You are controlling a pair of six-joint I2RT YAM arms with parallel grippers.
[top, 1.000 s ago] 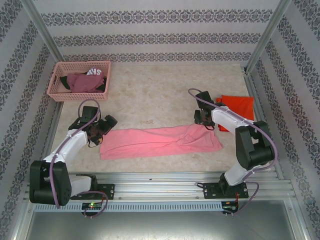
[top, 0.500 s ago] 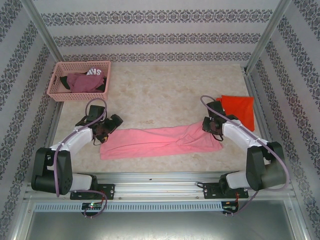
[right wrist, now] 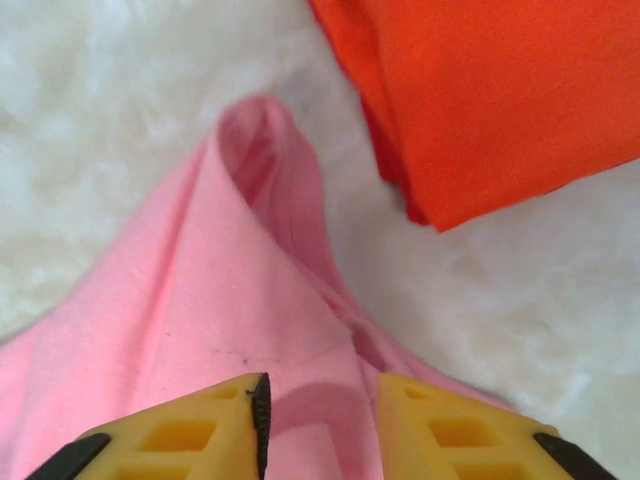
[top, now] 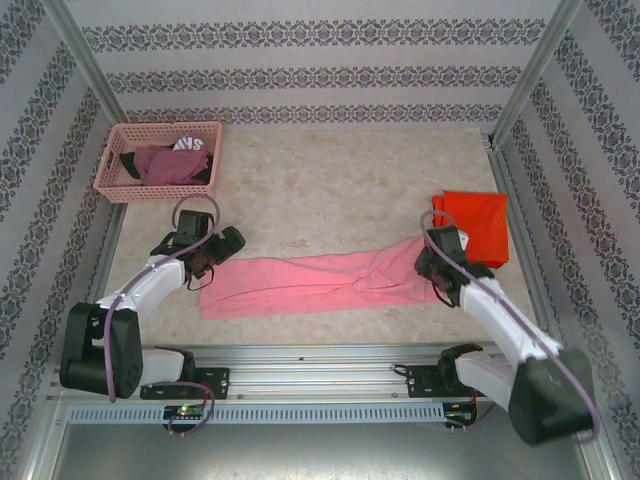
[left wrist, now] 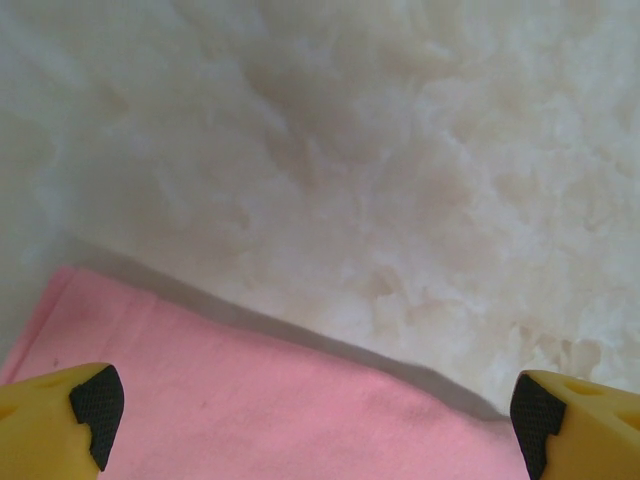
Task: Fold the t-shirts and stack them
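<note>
The salmon-pink t-shirt (top: 320, 282) lies folded into a long strip across the front of the table. The orange-red t-shirt (top: 476, 224) lies folded flat at the right, just beyond the pink one's right end. My left gripper (top: 218, 258) hovers over the strip's far-left corner. Its jaws stand wide open over the pink cloth (left wrist: 250, 410), which is not between them. My right gripper (top: 440, 268) is low over the bunched right end, where a fold ridge (right wrist: 250, 170) rises. Its jaws are partly open, with pink cloth (right wrist: 230, 290) lying under the gap. The orange-red edge (right wrist: 500, 100) is just ahead.
A pink plastic basket (top: 112, 170) at the back left holds maroon and black garments (top: 165, 163). Metal frame posts and patterned walls enclose the table. Bare pale tabletop (top: 330, 180) stretches behind the pink strip.
The right arm has swung right and toward me, bringing its gripper farther right along the pink strip's right end. The left gripper has shifted slightly right. The pink shirt's far edge has shifted right at that end; the orange-red shirt has not moved.
</note>
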